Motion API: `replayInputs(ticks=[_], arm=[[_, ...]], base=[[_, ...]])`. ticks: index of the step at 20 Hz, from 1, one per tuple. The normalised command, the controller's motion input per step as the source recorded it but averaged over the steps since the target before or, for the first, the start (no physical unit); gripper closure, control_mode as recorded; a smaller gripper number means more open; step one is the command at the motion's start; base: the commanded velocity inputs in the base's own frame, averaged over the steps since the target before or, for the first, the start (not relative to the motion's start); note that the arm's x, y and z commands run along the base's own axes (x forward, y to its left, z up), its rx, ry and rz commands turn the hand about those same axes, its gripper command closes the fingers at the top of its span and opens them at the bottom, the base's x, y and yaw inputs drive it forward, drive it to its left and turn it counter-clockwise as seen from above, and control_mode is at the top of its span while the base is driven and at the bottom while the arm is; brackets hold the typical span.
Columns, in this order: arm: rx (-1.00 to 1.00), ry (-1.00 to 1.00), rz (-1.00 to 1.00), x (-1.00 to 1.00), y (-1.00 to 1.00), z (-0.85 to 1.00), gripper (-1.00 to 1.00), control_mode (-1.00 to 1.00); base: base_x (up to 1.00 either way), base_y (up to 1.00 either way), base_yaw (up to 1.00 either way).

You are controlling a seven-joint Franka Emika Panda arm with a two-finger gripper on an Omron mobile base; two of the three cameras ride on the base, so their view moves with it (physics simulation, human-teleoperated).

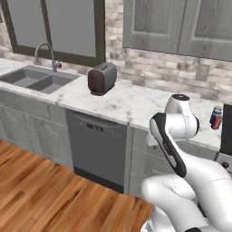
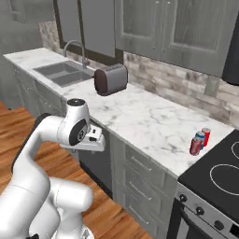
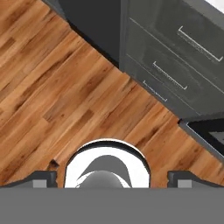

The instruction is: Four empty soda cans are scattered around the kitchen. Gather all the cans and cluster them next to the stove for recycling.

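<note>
Soda cans [image 2: 200,140], small upright metal cylinders in red and blue, are clustering on the white marble counter [image 2: 149,121] at about three o'clock in the right base view, just beside the black glass stove [image 2: 219,172]. At least three are showing; a fourth cannot be told. Being empty, they are probably light, thin-walled and easily dented or tipped, so a gentle grip across the mid-body suits best. The two-finger gripper [image 3: 113,177] is hanging wide and empty, facing the wood floor [image 3: 52,87].

Counter [image 2: 149,119] white veined marble, smooth; floor [image 3: 57,87] grained wood planks; toaster [image 2: 111,79] dark satin metal; stove [image 2: 219,175] top glossy black glass.
</note>
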Motion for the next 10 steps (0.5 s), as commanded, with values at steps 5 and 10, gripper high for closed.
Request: replayInputs(ticks=[5, 10], arm=[[0.0, 0.0, 0.0, 0.0, 0.0, 0.0, -1.0, 1.0], [0.0, 0.0, 0.0, 0.0, 0.0, 0.0, -1.0, 1.0]], base=[[-0.2, 0.0, 0.61], [-0.14, 0.0, 0.56]])
